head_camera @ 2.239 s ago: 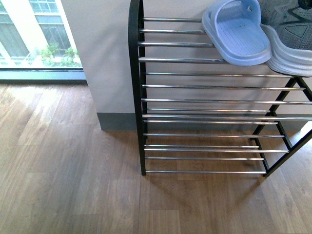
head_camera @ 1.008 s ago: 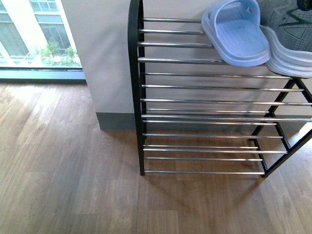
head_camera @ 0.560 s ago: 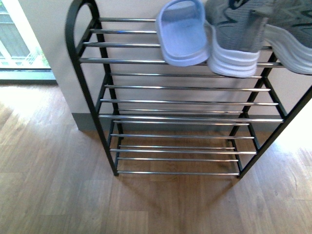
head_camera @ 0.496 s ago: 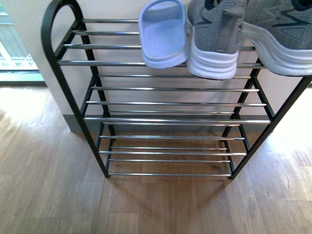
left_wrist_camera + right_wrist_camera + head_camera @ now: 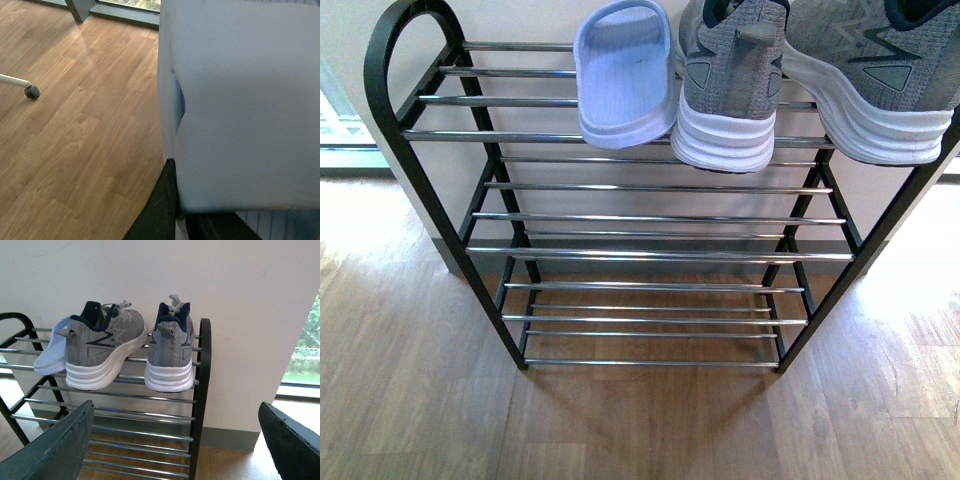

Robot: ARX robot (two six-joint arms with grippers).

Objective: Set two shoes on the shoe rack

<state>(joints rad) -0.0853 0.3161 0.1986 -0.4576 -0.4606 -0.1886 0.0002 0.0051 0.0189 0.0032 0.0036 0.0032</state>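
The black shoe rack stands against the wall. On its top tier of chrome bars sit a pale blue foam slide and two grey sneakers, side by side. The right wrist view shows the same sneakers and the slide on the rack. My right gripper hangs open in front of the rack, apart from it. A second pale blue slide fills the left wrist view, with my left gripper shut on its edge. Neither arm shows in the front view.
Wooden floor spreads in front of the rack and under the held slide. A small caster wheel on a white leg stands on the floor. The rack's lower tiers are bare bars. A window lies right of the rack.
The front view has swung right: the rack has slid left in the picture, and both sneakers now show beside the slide. The shoes on the top tier have not moved.
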